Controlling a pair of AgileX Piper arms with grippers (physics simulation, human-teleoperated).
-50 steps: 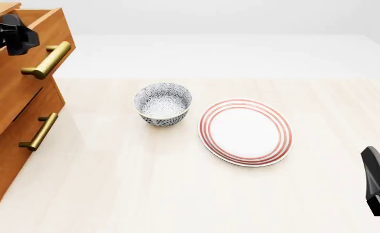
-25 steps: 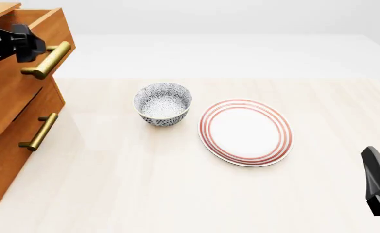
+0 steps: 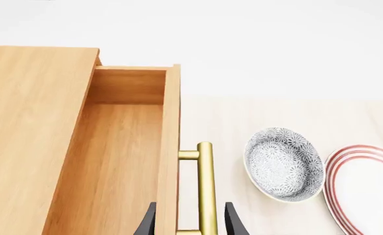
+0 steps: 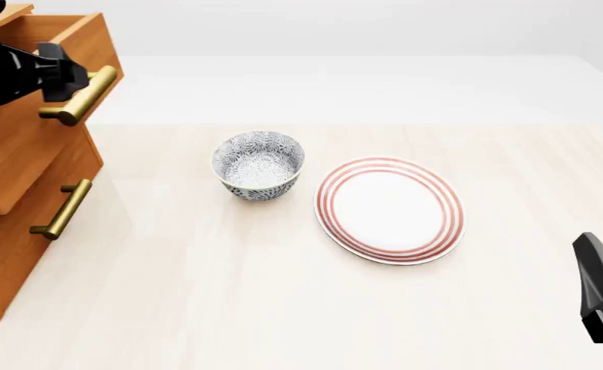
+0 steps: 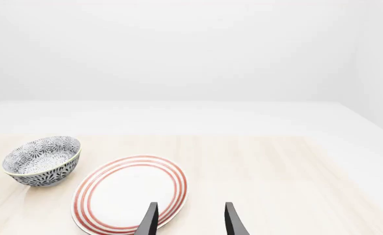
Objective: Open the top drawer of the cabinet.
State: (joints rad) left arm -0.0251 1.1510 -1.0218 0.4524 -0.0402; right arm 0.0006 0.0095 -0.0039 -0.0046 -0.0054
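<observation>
The cabinet [image 4: 3, 254] stands at the table's left edge, and its flat top [image 3: 28, 122] fills one side of the left wrist view. The top drawer [image 4: 24, 139] is pulled partway out, its bare wooden inside [image 3: 113, 166] showing. My left gripper [image 4: 60, 73] hangs open just above the upper end of the drawer's brass handle [image 4: 80, 96]. In the left wrist view the gripper [image 3: 190, 225] has one finger on each side of the drawer front and handle [image 3: 204, 186], with a wide gap. My right gripper [image 4: 594, 270] [image 5: 190, 223] is open and holds nothing at the near right.
A blue-patterned bowl [image 4: 259, 164] [image 3: 284, 164] [image 5: 42, 160] sits mid-table. A white plate with red rings [image 4: 389, 210] [image 3: 368, 188] [image 5: 129, 193] lies to its right. The second drawer's brass handle [image 4: 63, 208] juts out below the top drawer.
My left gripper has moved right and slightly down, from over the drawer to its handle. The top drawer has shifted out a little. The right arm has stayed put.
</observation>
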